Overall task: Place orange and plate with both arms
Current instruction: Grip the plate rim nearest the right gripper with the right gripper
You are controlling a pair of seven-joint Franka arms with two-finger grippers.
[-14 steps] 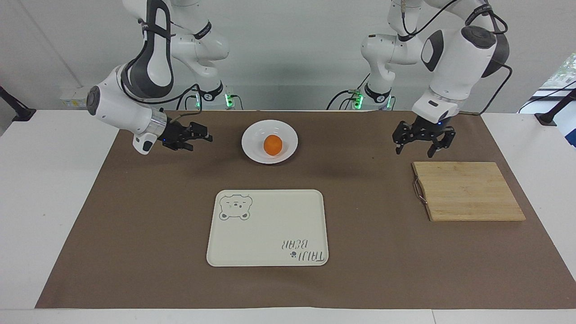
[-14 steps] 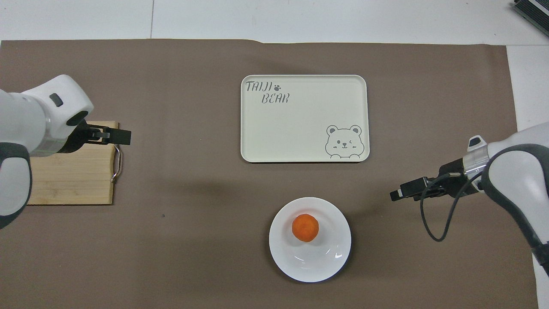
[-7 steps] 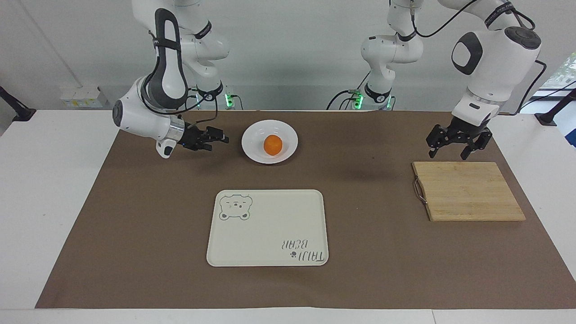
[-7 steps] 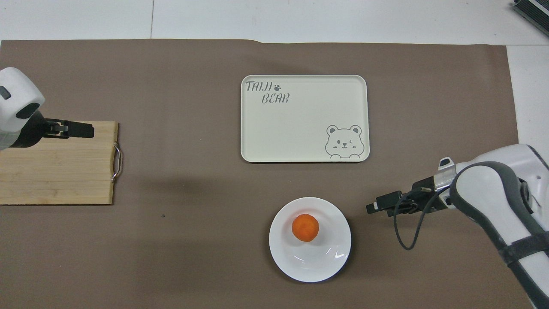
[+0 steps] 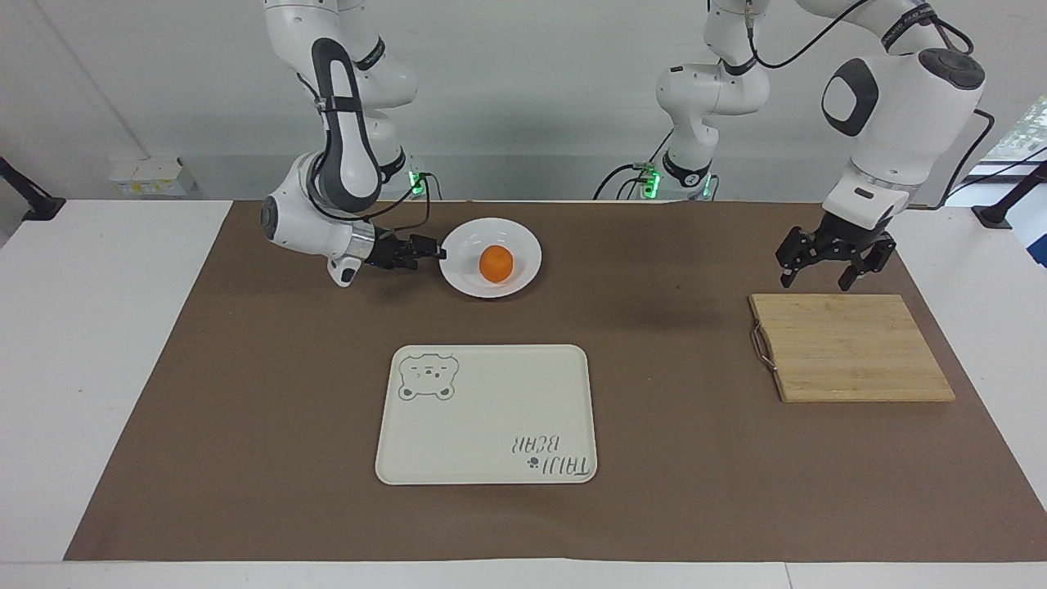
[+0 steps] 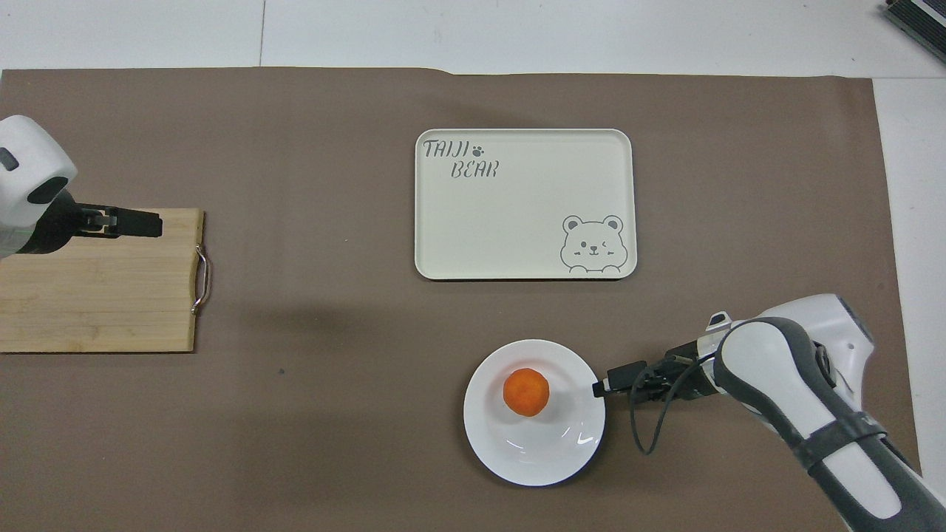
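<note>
The orange [image 5: 496, 263] is seen in the white plate [image 5: 523, 239] on the desk [image 5: 270, 384], nearer the robots than the bear tray [image 5: 491, 409]. The right hand [image 5: 429, 250] is held at the plate's rim; its fingers are open. The left hand [image 5: 826, 263] is held spread over the cutting board's [image 5: 851, 348] edge.

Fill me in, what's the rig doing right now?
The right gripper is low at the rim of the plate, apparently about to grip it; contact isn't clear. The orange sits on the plate, which lies nearer the robots than the bear tray. The left gripper, open, hangs over the edge of the cutting board, holding nothing. Nothing is lifted yet.
</note>
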